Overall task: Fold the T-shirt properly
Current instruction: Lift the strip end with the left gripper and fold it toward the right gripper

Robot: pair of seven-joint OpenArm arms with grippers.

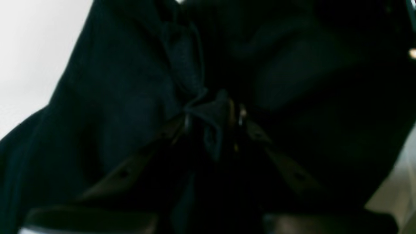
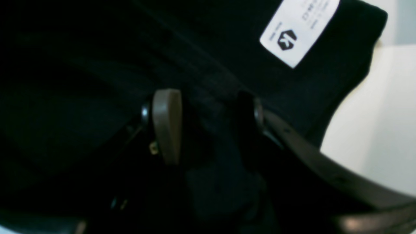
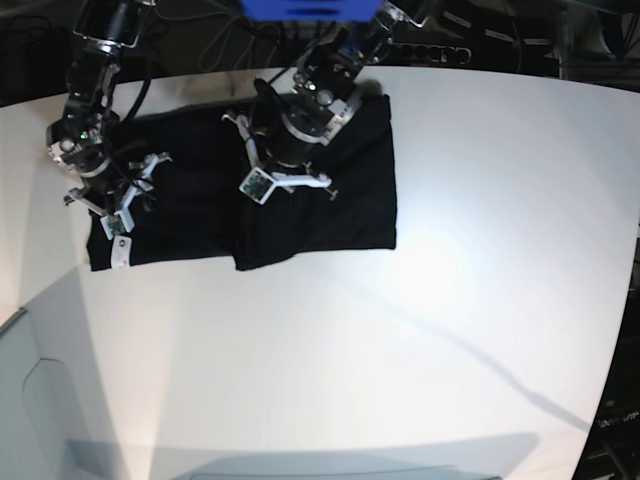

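— Where's the shirt (image 3: 200, 215) from where you stand?

— Spread on the white table (image 3: 480, 250), toward its far left corner, black and partly folded. One layer lies doubled over the middle, its edge running down near the left gripper (image 3: 285, 160).

— And that gripper, has it got cloth?

— Yes. In the left wrist view a bunched tuck of the shirt (image 1: 130, 97) is pinched right at the fingertips of the left gripper (image 1: 213, 118); the jaws are drawn almost together around it, and black cloth fills nearly the whole view.

— The other one?

— The right gripper (image 3: 105, 185) sits over the shirt's left end, close to the table's edge. In its wrist view the right gripper (image 2: 208, 120) has its jaws parted a good way, with a ridge of shirt (image 2: 81, 81) lying between the two fingers (image 2: 167, 125). Whether the pads press on the cloth, I cannot tell; it is too dark there.

— Anything else to note on the shirt?

— A white label (image 2: 297, 31) with a dark hexagon mark, lying on the cloth just beyond the right gripper, near the shirt's edge.

— Any containers?

— I see only the table with the shirt on it.
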